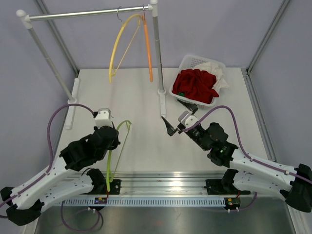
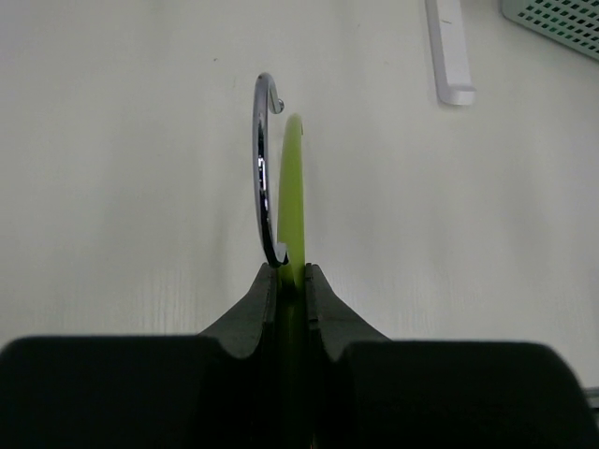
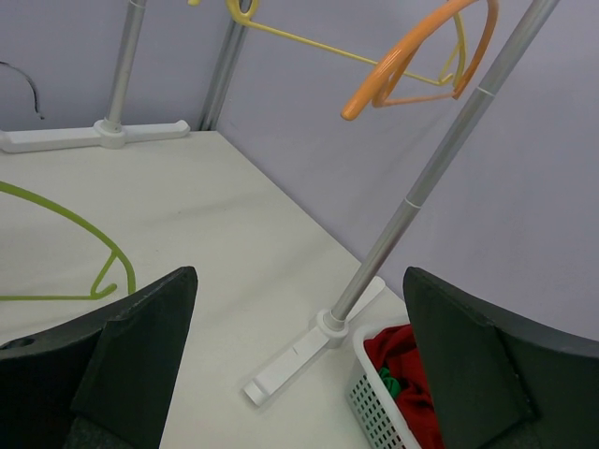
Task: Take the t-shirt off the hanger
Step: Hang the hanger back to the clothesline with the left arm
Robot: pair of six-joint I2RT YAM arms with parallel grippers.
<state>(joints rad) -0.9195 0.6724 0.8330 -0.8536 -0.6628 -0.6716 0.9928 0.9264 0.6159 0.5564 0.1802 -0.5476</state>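
Observation:
A red t-shirt point(image 1: 195, 85) lies bunched in the white basket point(image 1: 192, 61) at the back right, and shows in the right wrist view as the t-shirt point(image 3: 402, 360). A bare lime-green hanger point(image 1: 111, 158) is off the rail. My left gripper point(image 1: 113, 138) is shut on it just below its metal hook point(image 2: 260, 178). In the left wrist view the green hanger point(image 2: 292, 187) runs up from between the gripper point(image 2: 292, 273) pads. My right gripper point(image 1: 178, 117) stands open and empty in front of the basket, with nothing between the gripper point(image 3: 299, 281) fingers.
A clothes rail point(image 1: 87, 13) crosses the back, with a yellow hanger point(image 1: 119, 41) and an orange hanger point(image 1: 147, 48) hanging bare. Its right post foot point(image 1: 162, 92) stands beside the basket. A pale cloth point(image 1: 219, 73) lies in the basket behind the red shirt.

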